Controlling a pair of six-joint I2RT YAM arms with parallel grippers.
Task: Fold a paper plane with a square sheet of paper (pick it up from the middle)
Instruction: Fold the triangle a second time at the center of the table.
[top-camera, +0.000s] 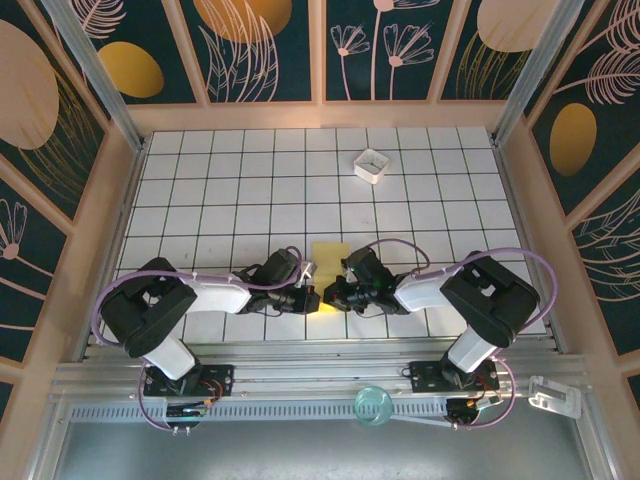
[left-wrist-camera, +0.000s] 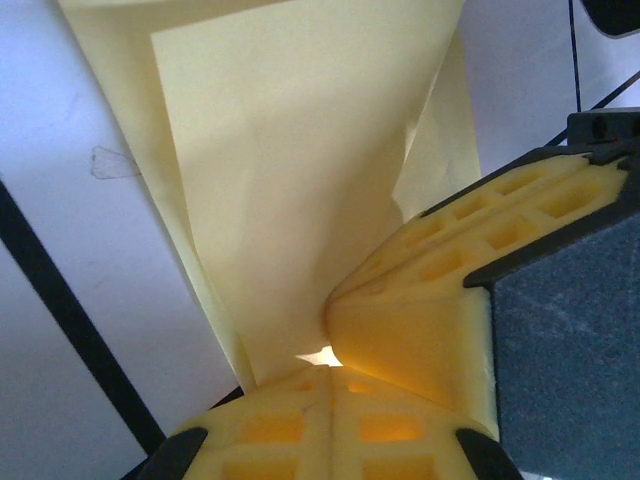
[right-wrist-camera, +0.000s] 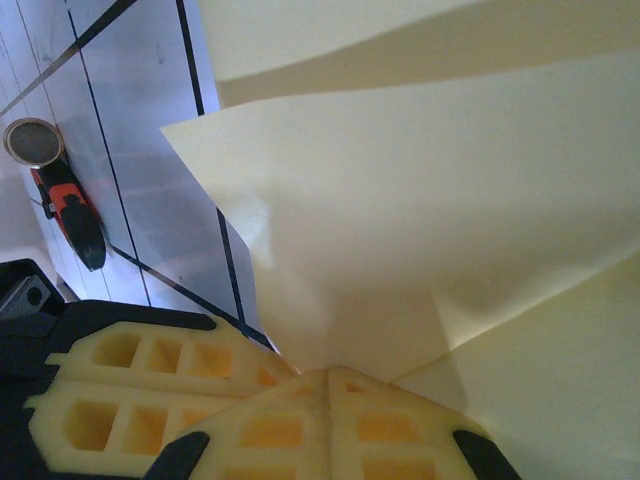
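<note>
While the left gripper (top-camera: 311, 297) is clamped on the paper (top-camera: 325, 254) that extends just ahead of it, the right gripper (top-camera: 336, 295), tip to tip with it, pinches the same fold. I would keep both tight and move them together to avoid tearing.

Sheet of paper (top-camera: 327, 254) is at the front of the counter (top-camera: 200, 190), dead centre; left end effector (top-camera: 311, 296) is on the sheet's left, right end effector (top-camera: 337, 296) on its right, both meeting at its near end, touching it; small box (top-camera: 372, 166) lies well behind the sheet, a little to the right
</note>
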